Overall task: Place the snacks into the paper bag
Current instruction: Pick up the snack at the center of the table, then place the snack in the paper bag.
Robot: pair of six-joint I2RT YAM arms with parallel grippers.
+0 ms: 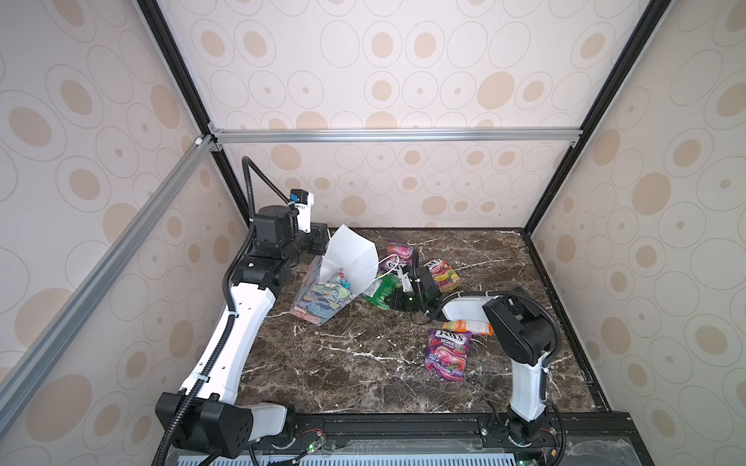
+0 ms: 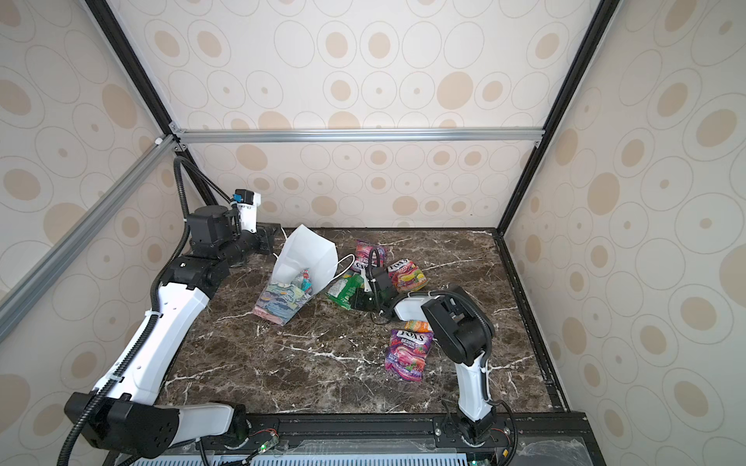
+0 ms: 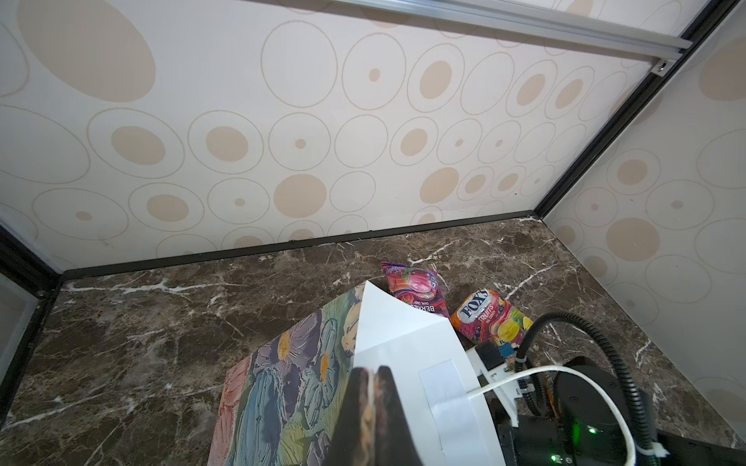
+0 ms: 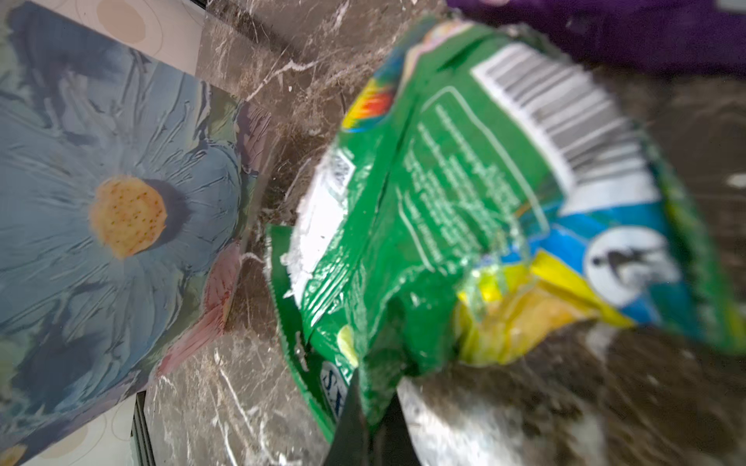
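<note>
The paper bag (image 1: 319, 300) (image 2: 282, 302) leans open at the back left, white inside, with a teal-white snack (image 1: 341, 280) in it. My left gripper (image 3: 369, 389) is shut on the bag's rim. Right of the bag, my right gripper (image 1: 397, 300) (image 4: 373, 407) is shut on the edge of the green snack (image 1: 377, 292) (image 4: 444, 193), low over the table. Loose snacks lie around: a purple pouch (image 1: 399, 256) and a red-yellow one (image 1: 444, 274) behind the right gripper, an orange one (image 1: 468, 327) and another purple one (image 1: 447, 355) nearer the front.
The bag's white cord handle (image 1: 387, 262) loops out toward the green snack. My right arm's elbow (image 1: 520, 322) hangs over the orange pouch's end. Patterned walls and a black frame (image 1: 537, 250) close the marble table (image 1: 343, 363) on three sides.
</note>
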